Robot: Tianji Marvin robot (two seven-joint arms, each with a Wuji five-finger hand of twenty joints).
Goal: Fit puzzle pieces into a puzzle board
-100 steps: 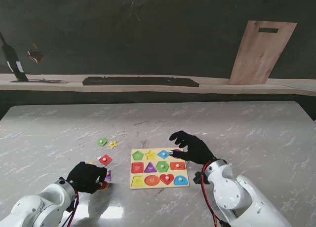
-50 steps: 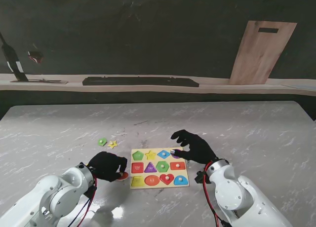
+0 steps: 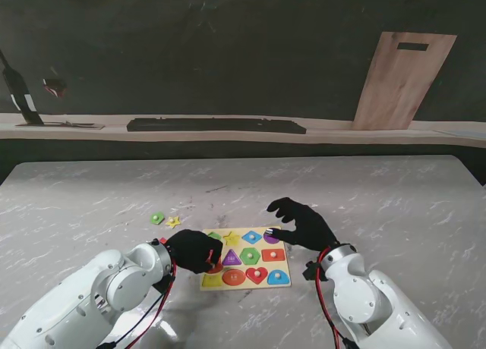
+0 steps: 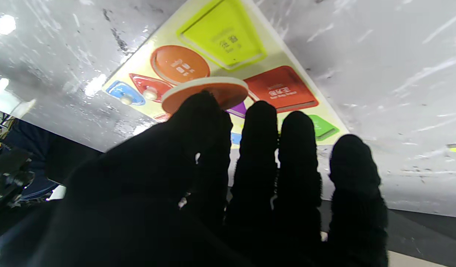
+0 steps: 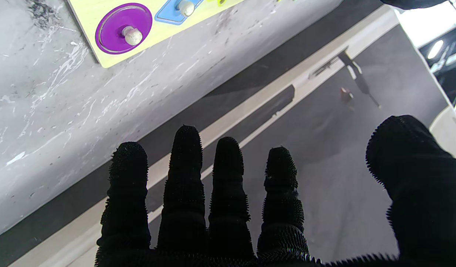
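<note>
- The left hand gripped a round orange piece at its fingertips, held over the puzzle board's left side.
- The right hand, fingers spread and holding nothing, hovered at the board's far right corner, beside the seated purple circle.
- The board was flat and yellow, on a marble-patterned table; its red rectangular recess and orange oval recess stood unfilled.

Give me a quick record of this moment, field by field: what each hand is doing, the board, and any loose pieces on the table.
left hand: left hand shut on orange round piece, held over the puzzle board
right hand: right hand open, holding nothing, at the board's right far corner
board: puzzle board flat on the marble table; orange oval slot unfilled
loose pieces: green piece and yellow star, left of the board
</note>
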